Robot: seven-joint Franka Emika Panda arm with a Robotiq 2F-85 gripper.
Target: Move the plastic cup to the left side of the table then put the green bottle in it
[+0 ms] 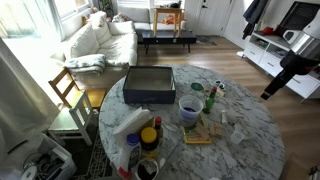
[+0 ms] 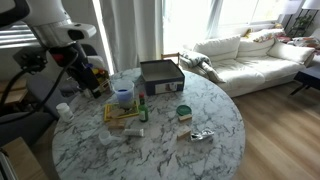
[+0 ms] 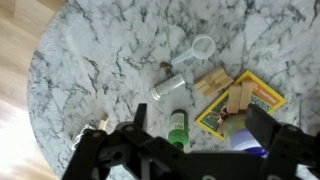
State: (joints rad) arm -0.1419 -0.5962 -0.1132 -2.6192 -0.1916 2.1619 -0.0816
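Observation:
The plastic cup (image 1: 189, 108), whitish with blue inside, stands near the middle of the marble table (image 1: 245, 140); it also shows in an exterior view (image 2: 124, 96). The slim green bottle (image 1: 211, 98) stands upright close beside it, also in an exterior view (image 2: 143, 112). My gripper (image 1: 270, 90) hangs high over the table's edge, apart from both, seen too in an exterior view (image 2: 88, 82). In the wrist view the gripper (image 3: 200, 135) is open and empty. Far below it are the green bottle (image 3: 177, 127) and the cup (image 3: 250, 142), which is partly hidden by a finger.
A dark box (image 1: 148, 85) sits at the table's far side. A yellow bottle with a red cap (image 1: 157, 130), a yellow card with wooden blocks (image 3: 240, 100), a lying clear vial (image 3: 175, 85), a white scoop (image 3: 203, 46) and a green lid (image 2: 184, 112) lie around.

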